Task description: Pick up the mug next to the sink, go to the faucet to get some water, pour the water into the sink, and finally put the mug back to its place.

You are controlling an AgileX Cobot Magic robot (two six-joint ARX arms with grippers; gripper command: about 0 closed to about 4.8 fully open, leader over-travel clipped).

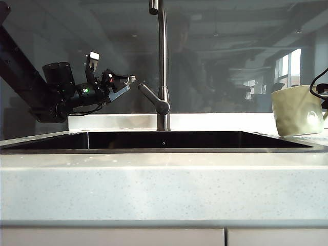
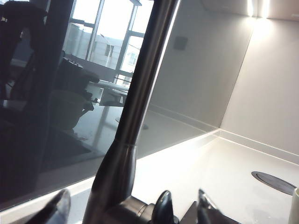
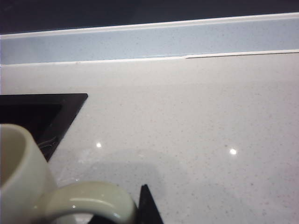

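The mug [image 1: 298, 110] sits at the right end of the worktop [image 1: 164, 179], just past the sink's [image 1: 164, 148] right rim and close to the right edge of what the exterior view takes in. It looks tipped a little, though whether its base rests flat on the stone I cannot tell. The right gripper [image 3: 145, 205] is right at the handle [image 3: 88, 198]: one dark fingertip [image 3: 146, 201] shows just beside the loop. The jaws are nearly shut and pinch the handle. In the right wrist view the sink's corner [image 3: 70, 105] lies near the mug, and beyond it the worktop runs bare to the back upstand [image 3: 149, 44].

Over on the left, the left gripper [image 1: 123, 87] hangs above the sink's left half, jaws spread, holding nothing. Its tips point at the faucet [image 1: 162, 66] with a clear gap to the lever [image 1: 152, 98]. In the left wrist view the spout [image 2: 140, 93] crosses close in front, a dark fingertip [image 2: 163, 203] beside the faucet base.

The basin between faucet and right rim is open, and so is the air above it. The front strip of worktop runs bare from end to end.
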